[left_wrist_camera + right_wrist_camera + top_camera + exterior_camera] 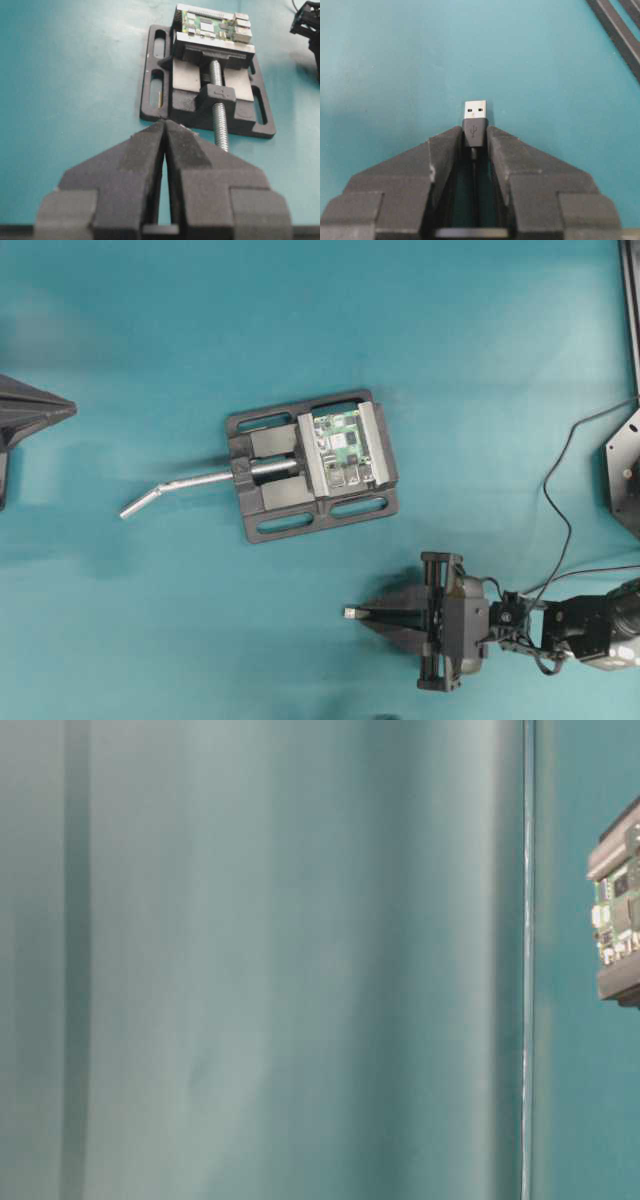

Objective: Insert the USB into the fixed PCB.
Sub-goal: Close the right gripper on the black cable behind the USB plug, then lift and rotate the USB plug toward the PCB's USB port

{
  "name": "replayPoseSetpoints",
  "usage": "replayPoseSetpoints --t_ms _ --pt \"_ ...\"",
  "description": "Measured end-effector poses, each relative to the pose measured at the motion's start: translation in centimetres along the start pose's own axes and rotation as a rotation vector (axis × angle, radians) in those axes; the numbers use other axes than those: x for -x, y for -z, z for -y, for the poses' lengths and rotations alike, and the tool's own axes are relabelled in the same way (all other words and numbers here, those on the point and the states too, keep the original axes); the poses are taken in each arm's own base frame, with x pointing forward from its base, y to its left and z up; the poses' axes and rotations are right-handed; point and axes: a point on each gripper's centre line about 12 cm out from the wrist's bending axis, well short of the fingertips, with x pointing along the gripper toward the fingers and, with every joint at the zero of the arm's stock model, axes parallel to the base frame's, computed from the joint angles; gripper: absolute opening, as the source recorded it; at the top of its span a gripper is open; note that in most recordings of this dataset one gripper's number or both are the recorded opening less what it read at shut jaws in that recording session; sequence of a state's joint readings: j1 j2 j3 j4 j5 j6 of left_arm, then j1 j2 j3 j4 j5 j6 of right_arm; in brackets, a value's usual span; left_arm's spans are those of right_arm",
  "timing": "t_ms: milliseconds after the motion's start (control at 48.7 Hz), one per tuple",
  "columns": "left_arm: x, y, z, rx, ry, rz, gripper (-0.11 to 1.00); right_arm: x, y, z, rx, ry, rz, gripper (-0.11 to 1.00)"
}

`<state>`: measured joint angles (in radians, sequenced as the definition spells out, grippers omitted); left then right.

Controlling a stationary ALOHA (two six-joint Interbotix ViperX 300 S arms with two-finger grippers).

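Silver metal of the USB [475, 109] plug sticks out in front of the right gripper [475, 137], which is clamped on its black body so the plug can reach a port. One fixed PCB [345, 448] sits pinched in one vise [312, 465], well apart. The left gripper [164, 131] is closed on nothing.

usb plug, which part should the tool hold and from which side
Hold the short black body of the USB plug, coming from behind along its cable, one finger on each narrow side. That leaves the silver tip sticking out free in front for the board. The right tool grips it this way now.
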<state>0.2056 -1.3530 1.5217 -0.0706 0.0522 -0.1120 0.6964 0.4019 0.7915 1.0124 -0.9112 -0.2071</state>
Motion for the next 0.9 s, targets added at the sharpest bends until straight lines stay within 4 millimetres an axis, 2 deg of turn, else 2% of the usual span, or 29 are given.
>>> replayPoseSetpoints --t_ms 185,472,903 --pt "0.0 -0.3 0.1 0.0 0.001 0.001 0.0 0.1 -0.2 0.0 -0.008 0.0 0.005 0.21" --pt "0.1 0.4 0.0 0.0 -0.009 -0.075 0.0 0.7 -2.4 -0.1 -0.06 0.011 0.076 0.21" --pt "0.1 -0.1 0.1 0.0 -0.007 -0.076 0.0 0.6 -4.0 1.3 -0.171 0.183 0.177 0.21"
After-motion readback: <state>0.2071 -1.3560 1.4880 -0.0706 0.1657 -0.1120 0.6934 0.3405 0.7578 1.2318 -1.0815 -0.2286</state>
